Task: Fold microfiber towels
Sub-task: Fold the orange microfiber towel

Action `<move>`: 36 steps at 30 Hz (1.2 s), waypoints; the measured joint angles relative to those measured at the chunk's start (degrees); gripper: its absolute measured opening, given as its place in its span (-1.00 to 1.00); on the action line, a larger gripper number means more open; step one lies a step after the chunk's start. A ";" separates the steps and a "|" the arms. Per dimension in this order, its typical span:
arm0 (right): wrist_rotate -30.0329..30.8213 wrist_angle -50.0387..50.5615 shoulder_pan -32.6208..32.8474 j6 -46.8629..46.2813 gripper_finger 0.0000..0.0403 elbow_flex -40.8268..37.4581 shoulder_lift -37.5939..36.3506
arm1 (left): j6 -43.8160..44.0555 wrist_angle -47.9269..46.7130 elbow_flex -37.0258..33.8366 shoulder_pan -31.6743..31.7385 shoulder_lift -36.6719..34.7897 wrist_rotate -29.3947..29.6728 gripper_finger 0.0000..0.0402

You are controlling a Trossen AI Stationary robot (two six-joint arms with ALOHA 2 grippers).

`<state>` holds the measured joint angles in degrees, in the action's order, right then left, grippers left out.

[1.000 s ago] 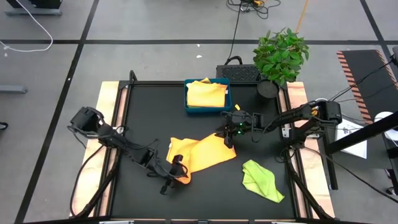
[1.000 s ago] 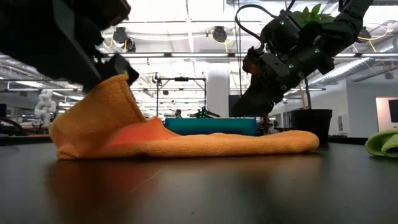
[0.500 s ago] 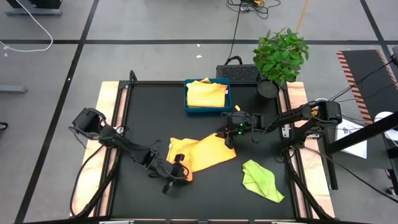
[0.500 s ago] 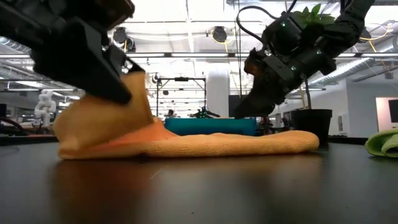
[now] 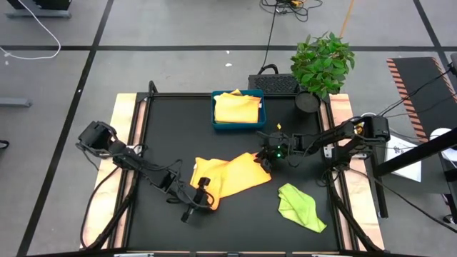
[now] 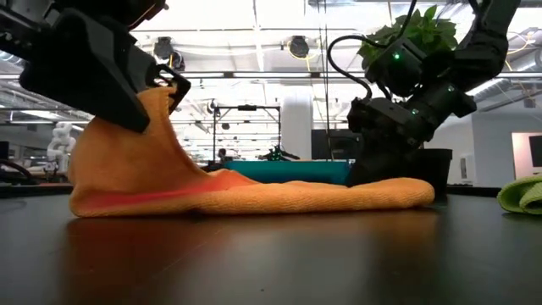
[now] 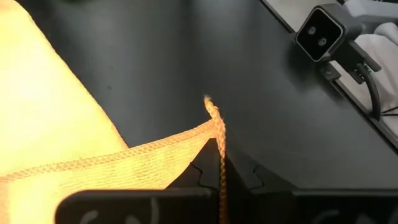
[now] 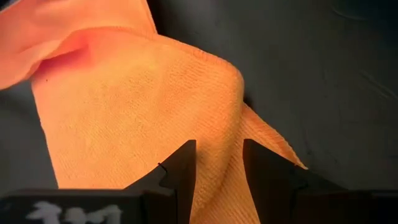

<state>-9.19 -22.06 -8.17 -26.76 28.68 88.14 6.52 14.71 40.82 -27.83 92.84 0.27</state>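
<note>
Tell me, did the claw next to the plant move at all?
Yes. The right gripper dropped lower and slid slightly away from the blue tray, coming down onto the orange towel edge.

Bright even overhead light, low view backlit, soft shadows

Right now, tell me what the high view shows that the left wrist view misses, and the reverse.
Only the high view shows the rigid blue tray, the crumpled lime-green cloth, the potted plant and the right gripper. Only the left wrist view shows the left gripper shut on a stitched corner. Both show the soft orange-yellow microfiber towel on the black table.
</note>
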 joint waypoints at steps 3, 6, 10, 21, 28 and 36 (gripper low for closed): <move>0.00 -0.32 0.31 0.68 -0.38 0.00 0.36 | -0.26 0.04 0.00 0.06 0.00 0.01 -0.99; -0.09 -1.24 0.57 2.87 -0.42 -0.04 0.48 | -0.35 -0.13 0.00 0.30 0.00 0.22 -0.97; -2.07 -3.61 0.77 5.57 -0.69 -0.02 0.57 | -1.11 -0.91 -0.02 0.85 0.02 0.21 -0.98; -2.54 -12.58 0.90 11.39 -0.99 0.00 -5.26 | -6.65 -6.53 -0.02 4.29 -6.05 5.18 -0.98; 2.51 -11.87 2.76 20.49 -1.00 0.02 -20.28 | -12.94 -15.49 -0.04 4.85 -23.88 19.80 -0.99; 12.39 -9.82 4.46 29.86 -1.00 0.05 -34.27 | -26.05 -18.15 -0.02 6.47 -41.94 39.52 -0.99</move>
<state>3.20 -31.89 -3.71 3.09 28.73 53.87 -19.53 -3.44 40.80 -21.36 50.89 39.79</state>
